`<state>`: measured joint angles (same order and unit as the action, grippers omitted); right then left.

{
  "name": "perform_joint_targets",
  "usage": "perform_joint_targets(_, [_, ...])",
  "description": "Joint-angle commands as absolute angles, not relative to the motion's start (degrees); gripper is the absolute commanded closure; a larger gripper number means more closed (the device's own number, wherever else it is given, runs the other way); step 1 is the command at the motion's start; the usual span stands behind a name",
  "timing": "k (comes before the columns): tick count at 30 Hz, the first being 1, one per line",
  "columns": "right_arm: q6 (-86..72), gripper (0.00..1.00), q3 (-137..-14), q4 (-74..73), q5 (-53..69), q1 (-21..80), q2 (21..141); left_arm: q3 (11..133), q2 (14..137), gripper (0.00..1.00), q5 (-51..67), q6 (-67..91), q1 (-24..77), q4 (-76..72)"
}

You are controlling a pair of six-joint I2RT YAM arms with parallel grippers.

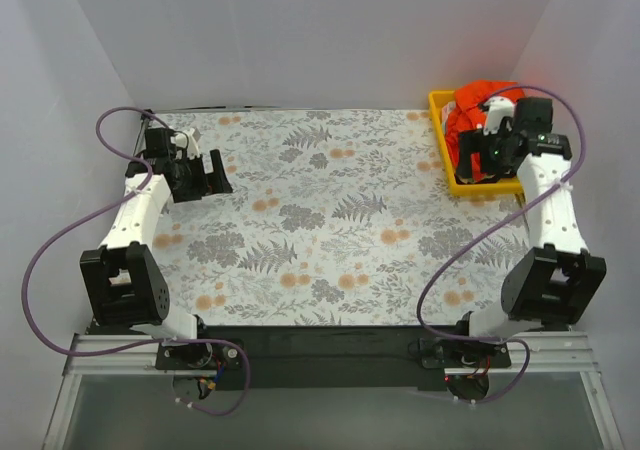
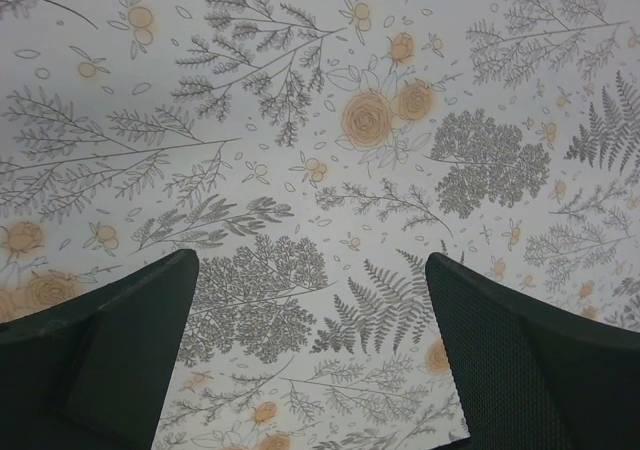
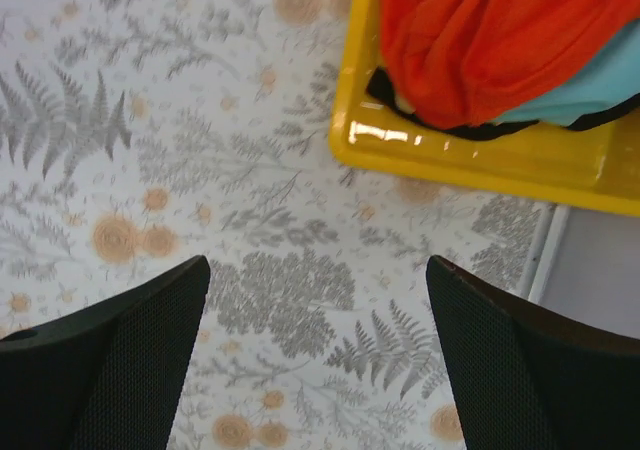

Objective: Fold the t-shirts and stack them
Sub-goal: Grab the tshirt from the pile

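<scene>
The orange-red t-shirt (image 1: 477,103) lies crumpled in a yellow bin (image 1: 437,100) at the table's far right. In the right wrist view the orange-red shirt (image 3: 490,40) lies on top of the teal-green t-shirt (image 3: 590,85), with a dark cloth edge under both. My right gripper (image 3: 318,270) is open and empty, hovering over the tablecloth just outside the bin's wall (image 3: 450,155); it also shows in the top view (image 1: 468,160). My left gripper (image 2: 312,260) is open and empty above the tablecloth at the far left, seen in the top view (image 1: 215,174).
A floral-patterned cloth (image 1: 330,220) covers the table. The table's right edge (image 3: 545,250) runs close beside the bin. White walls enclose the back and both sides. Purple cables loop beside each arm.
</scene>
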<state>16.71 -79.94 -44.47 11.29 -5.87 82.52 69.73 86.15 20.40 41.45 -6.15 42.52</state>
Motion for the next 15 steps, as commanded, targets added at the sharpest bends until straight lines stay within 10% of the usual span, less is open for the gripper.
perform_joint_targets(1, [15.8, 0.05, -95.5, -48.8, 18.5, -13.7, 91.4, 72.5, 85.3, 0.02, 15.7, 42.9, -5.9, 39.0])
perform_joint_targets(15, [17.5, 0.02, -132.9, -49.0, 12.3, -17.9, 118.9, 71.1, 86.0, 0.02, 21.3, 42.5, -6.0, 35.2])
